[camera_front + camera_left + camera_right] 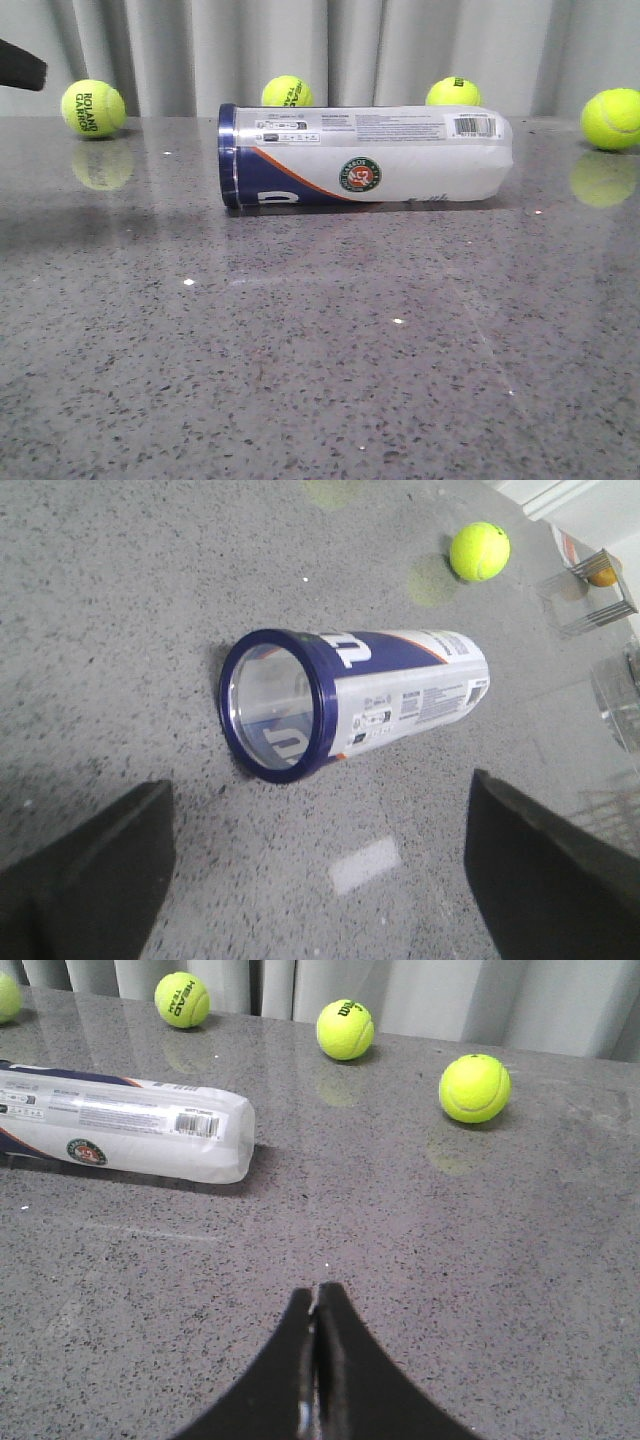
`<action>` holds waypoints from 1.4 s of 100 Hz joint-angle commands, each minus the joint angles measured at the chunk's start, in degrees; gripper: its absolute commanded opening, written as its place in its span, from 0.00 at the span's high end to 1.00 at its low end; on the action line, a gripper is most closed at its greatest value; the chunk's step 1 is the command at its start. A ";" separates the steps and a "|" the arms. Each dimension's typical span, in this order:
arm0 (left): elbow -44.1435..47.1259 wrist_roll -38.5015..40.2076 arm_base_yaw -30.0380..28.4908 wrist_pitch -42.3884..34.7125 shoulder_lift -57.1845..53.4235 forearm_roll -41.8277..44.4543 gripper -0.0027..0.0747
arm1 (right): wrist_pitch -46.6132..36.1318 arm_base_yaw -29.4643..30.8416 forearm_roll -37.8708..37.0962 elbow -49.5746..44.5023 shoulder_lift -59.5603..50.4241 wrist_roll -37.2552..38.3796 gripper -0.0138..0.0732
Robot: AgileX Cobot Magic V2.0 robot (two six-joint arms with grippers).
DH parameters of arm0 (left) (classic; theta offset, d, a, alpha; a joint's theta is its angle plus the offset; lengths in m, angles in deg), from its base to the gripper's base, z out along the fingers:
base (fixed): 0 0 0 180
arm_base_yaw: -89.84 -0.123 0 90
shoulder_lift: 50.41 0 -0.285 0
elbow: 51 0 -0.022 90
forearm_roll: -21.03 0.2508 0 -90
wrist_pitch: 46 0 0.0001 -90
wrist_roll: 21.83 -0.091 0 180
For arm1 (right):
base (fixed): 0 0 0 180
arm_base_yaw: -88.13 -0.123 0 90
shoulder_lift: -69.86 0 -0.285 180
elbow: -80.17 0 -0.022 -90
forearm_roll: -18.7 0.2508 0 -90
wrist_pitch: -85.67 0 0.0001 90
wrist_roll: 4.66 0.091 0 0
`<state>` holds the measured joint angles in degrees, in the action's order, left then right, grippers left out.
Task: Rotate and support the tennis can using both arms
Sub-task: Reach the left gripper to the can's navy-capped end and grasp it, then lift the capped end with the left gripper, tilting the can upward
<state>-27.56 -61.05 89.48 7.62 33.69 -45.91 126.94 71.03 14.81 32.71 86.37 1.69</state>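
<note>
Left claw (pixel 315 880) gapes wide before the tennis can (pixel 365 155), which lies sideways, see-through and hollow, on the counter (pixel 320 350); right claw (pixel 316 1305) is clenched, apart from it.

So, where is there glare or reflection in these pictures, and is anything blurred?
Front view: the glossy table mirrors the tennis balls and shows small bright specks; the tennis can is sharp. Left wrist view: a pale rectangle of glare lies near the can; the fingers are soft. Right wrist view: the closed fingers are slightly blurred.
</note>
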 commanded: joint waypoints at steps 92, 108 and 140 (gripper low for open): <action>-14.99 -4.83 15.33 -2.27 22.92 -15.47 0.24 | -4.64 0.32 -0.66 1.21 0.77 -0.04 0.92; -15.12 -5.80 16.22 -2.95 23.03 -17.19 0.24 | -4.64 0.32 -0.66 1.21 0.77 -0.04 0.92; -15.12 -7.17 16.19 -0.86 23.03 -19.93 0.36 | -4.64 0.32 -0.66 1.21 0.77 -0.04 0.92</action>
<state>-40.97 -67.81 105.22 3.99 59.03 -61.77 126.94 71.03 14.81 32.71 86.37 1.74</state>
